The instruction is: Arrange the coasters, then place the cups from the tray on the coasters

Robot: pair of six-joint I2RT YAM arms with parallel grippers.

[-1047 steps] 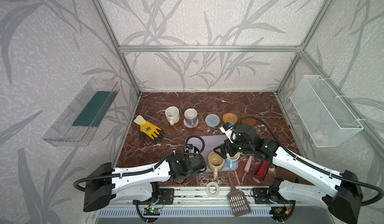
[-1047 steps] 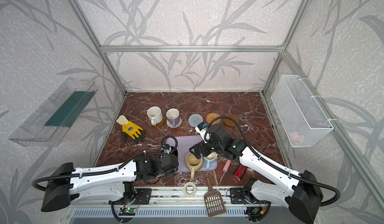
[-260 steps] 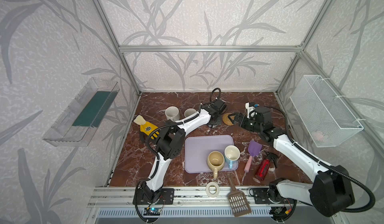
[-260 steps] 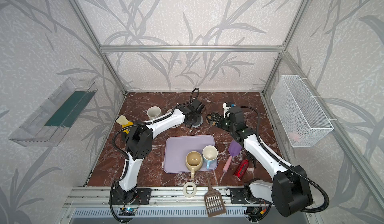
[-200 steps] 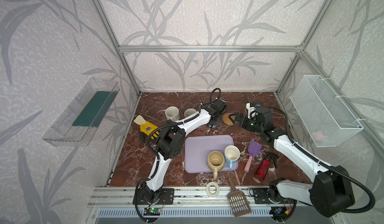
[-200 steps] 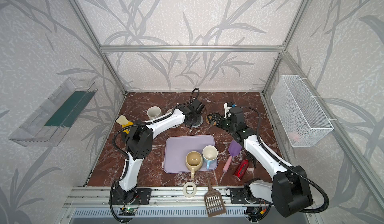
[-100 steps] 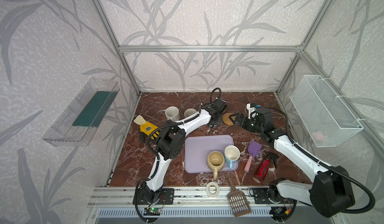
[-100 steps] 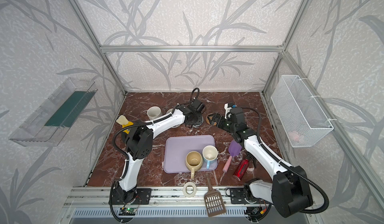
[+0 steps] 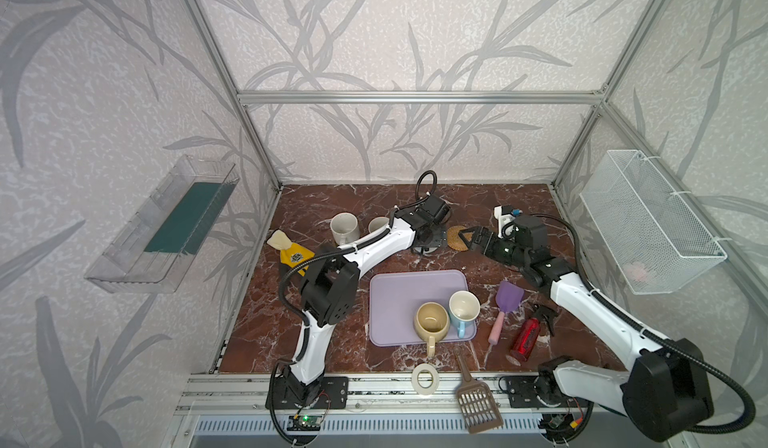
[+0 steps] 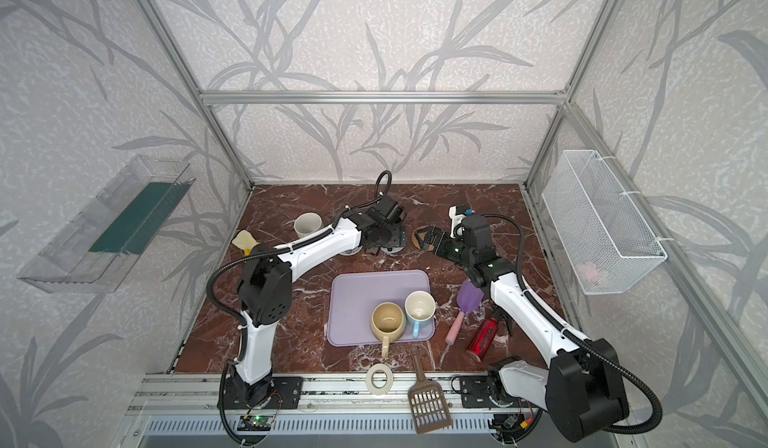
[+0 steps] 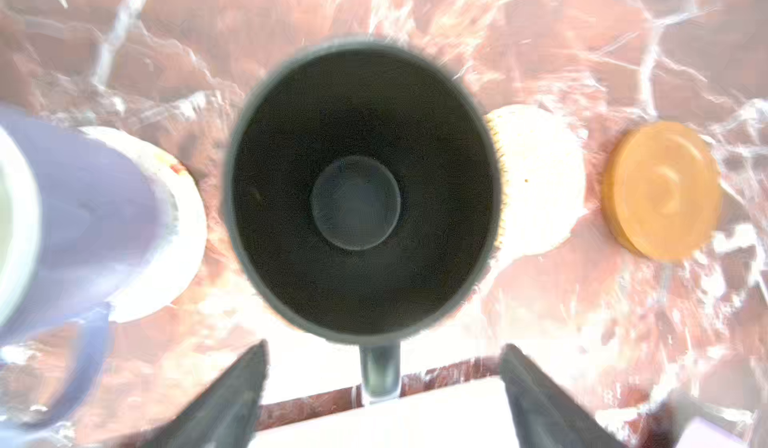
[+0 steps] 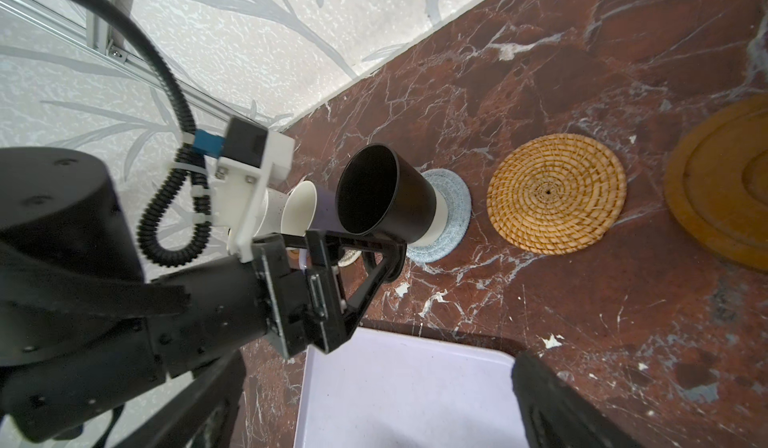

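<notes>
1. The black cup (image 12: 384, 194) stands upright on the grey-blue coaster (image 12: 451, 217), near the back of the tabletop (image 9: 332, 200).
2. Its handle points at the left end effector (image 11: 384, 350) and sits in the gap between the two fingers. The fingers are spread wide, and neither seems to touch the cup.
3. The step now looks like getting clear of the cup. To do it well, the left end effector should lift straight up, or back off along the line of the handle. A swing to the side could bump the handle and push the cup off its coaster.
4. The lavender cup (image 11: 83, 217) stands just beside it on the white-beige coaster (image 11: 183, 225), so that side is tight.
5. On the other side, the rattan coaster (image 12: 557, 192) and a wooden coaster (image 12: 723, 184) lie bare. The right end effector (image 9: 468, 238) hangs near the rattan coaster, wide open and holding nothing.
6. The cream-yellow cup (image 9: 432, 323) and the light blue cup (image 9: 463, 306) sit on the tray (image 9: 399, 296), well apart from both end effectors.
</notes>
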